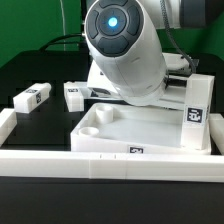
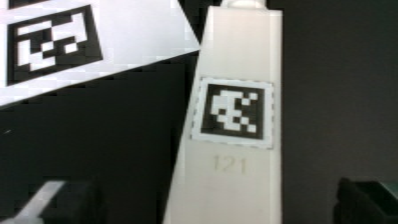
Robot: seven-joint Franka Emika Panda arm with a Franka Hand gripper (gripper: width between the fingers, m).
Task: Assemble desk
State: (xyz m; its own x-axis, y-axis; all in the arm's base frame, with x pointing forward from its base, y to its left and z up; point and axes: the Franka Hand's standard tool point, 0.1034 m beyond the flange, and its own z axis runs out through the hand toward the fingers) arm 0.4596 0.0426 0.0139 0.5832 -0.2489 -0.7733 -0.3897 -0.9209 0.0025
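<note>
In the wrist view the tool [image 2: 205,200] is opened wide. Its two dark fingertips [image 2: 45,200] appear only at the two lower corners of the picture, far from each other. Between them lies a white square-section leg [image 2: 231,120], which runs lengthwise through the middle of the gap and carries a small black-and-white tag on its upper face. A dark gap shows on each side between the leg and the fingertips, so the tool touches nothing and holds nothing; it only straddles the leg. The leg rests on the black counter [image 2: 347,90]. Just beside the leg's far end is a flat white sheet [image 2: 125,40] with a larger tag, and I cannot tell what it belongs to. In the exterior view the tool itself is hidden behind the big white body of the arm [image 1: 125,45], which hangs low behind the tabletop [image 1: 150,128]. The tabletop lies flat on the counter with its rim upward, and two round corner sockets are visible on the exterior view's left. Two other legs lie on the counter on that side: a second leg [image 1: 32,97] further out and a third leg [image 1: 75,93] nearer to the tabletop, apart from each other. At the tabletop's near corner on the exterior view's right a tagged white upright piece [image 1: 195,110] stands; whether it sits in a socket I cannot tell. A long low white barrier wall [image 1: 110,165] runs in front of the tabletop.
</note>
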